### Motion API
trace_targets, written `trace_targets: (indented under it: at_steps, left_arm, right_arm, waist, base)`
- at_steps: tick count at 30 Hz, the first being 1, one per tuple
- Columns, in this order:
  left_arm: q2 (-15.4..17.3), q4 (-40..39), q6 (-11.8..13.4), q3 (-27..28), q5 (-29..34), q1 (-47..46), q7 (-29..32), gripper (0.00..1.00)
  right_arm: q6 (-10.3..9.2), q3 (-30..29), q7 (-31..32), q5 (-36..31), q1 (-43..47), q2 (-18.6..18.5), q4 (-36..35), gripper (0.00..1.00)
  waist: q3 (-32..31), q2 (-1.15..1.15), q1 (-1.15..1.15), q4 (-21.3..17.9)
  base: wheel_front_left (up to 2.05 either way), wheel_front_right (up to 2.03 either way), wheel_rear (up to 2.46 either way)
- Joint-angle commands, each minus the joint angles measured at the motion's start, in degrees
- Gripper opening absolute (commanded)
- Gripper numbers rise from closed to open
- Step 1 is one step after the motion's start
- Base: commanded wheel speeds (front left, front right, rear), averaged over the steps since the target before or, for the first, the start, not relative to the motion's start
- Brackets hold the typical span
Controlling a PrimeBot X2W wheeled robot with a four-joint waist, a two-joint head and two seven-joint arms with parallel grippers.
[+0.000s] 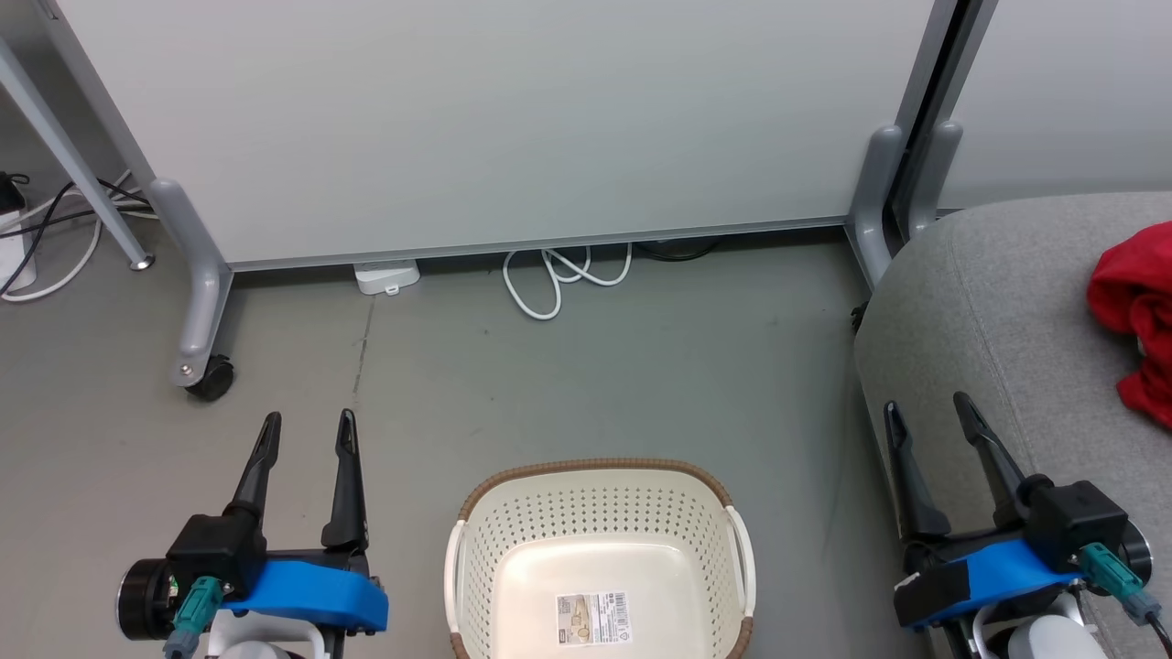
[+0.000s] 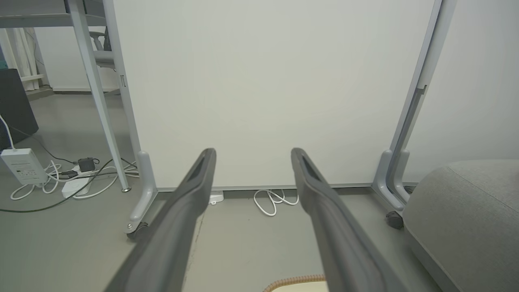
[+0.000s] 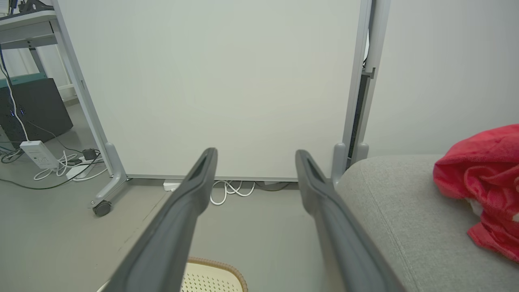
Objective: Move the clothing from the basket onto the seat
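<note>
The cream perforated basket [image 1: 600,513] with a brown rim stands on the floor at the bottom centre, holding nothing but a label on its bottom. Red clothing [image 1: 1135,316] lies bunched on the grey seat [image 1: 998,302] at the right edge, also seen as the clothing [image 3: 482,178] on the seat [image 3: 405,219]. My left gripper [image 1: 307,423] hovers open left of the basket. My right gripper [image 1: 925,410] is open too, over the seat's front edge right of the basket. Neither holds anything. The left wrist view shows the basket rim [image 2: 296,280] and the seat [image 2: 466,211].
A white rolling partition [image 1: 494,128] stands behind, with grey caster legs [image 1: 197,302] at left and another leg [image 1: 874,197] at right. White cables [image 1: 558,279] and a small white box [image 1: 386,275] lie under it. More cables and a power strip [image 2: 65,178] sit at far left.
</note>
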Motion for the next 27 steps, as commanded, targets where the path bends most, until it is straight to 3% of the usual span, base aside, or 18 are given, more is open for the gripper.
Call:
trace_targets:
  at_steps: [1,12,13,19,27]
  left_arm:
    - [-0.1,0.28,-0.25,0.33,0.28,0.16,-0.15,1.0]
    - [-0.28,1.04,-0.49,0.79,0.92,0.1,-0.15,1.0]
    - [-0.23,1.0,-0.24,0.53,0.65,0.01,0.0,0.0]
    - [-0.47,3.74,-0.24,0.32,-0.02,2.1,0.55,0.0]
    - [-0.44,3.29,-0.29,1.22,-9.3,1.57,2.98,0.0]
  right_arm:
    - [0.01,0.11,0.01,0.11,0.93,0.29,0.16,1.0]
    - [0.01,0.45,0.01,0.26,0.87,0.76,0.37,1.0]
    - [0.0,0.46,0.0,0.03,0.1,0.63,0.49,0.0]
    - [0.0,0.38,0.2,0.48,1.18,0.78,3.38,0.0]
    - [0.0,-0.5,2.74,9.91,0.91,0.87,3.19,0.0]
  waist:
    - [-0.09,0.0,0.01,0.12]
    - [-0.28,0.0,0.01,0.17]
    - [-0.28,0.0,0.01,0.18]
    - [-0.27,0.0,0.01,0.14]
    - [-0.41,0.0,0.01,-0.29]
  base:
    - [0.0,0.0,0.0]
    - [0.0,0.0,0.0]
    - [0.0,0.0,0.0]
    - [0.0,0.0,0.0]
    - [0.0,0.0,0.0]
